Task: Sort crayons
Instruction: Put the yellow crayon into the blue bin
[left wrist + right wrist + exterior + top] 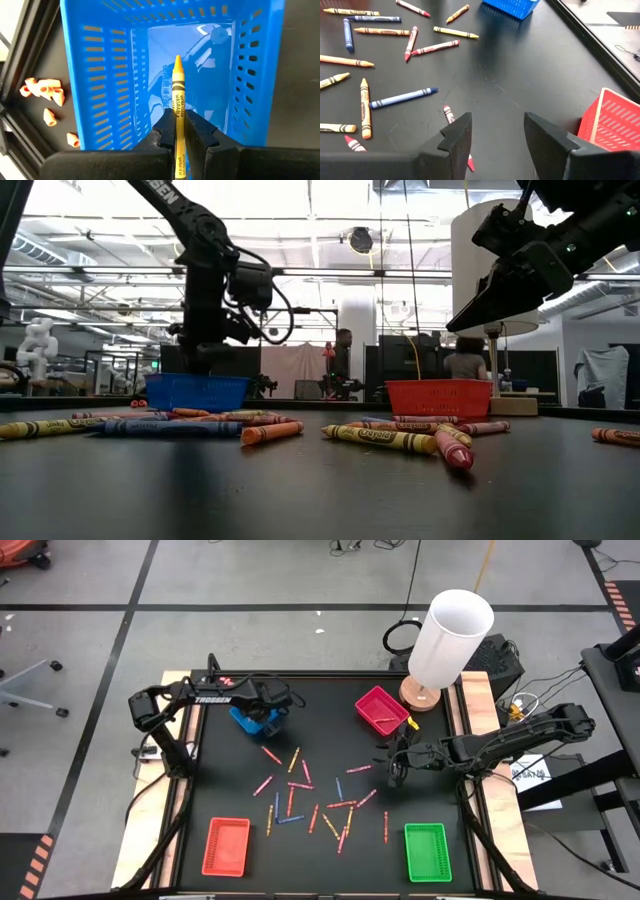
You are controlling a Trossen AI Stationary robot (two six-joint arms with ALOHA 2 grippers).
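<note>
The crayons (pixel 322 802) are thin paper-wrapped sticks in red, pink, orange, yellow and blue, roughly two dozen scattered mid-table (pixel 420 790). Left claw (pixel 178 131) is clamped on one yellow crayon (pixel 178 95), held over the blue tray (pixel 105 75). Right claw (pixel 494 131) hangs spread, holding nothing, beside the magenta tray (pixel 381 710).

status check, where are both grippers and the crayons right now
Left gripper shut on yellow crayon, over blue tray. Right gripper open, empty, above table near magenta tray. Loose crayons mid-table. Nothing blocking.
</note>
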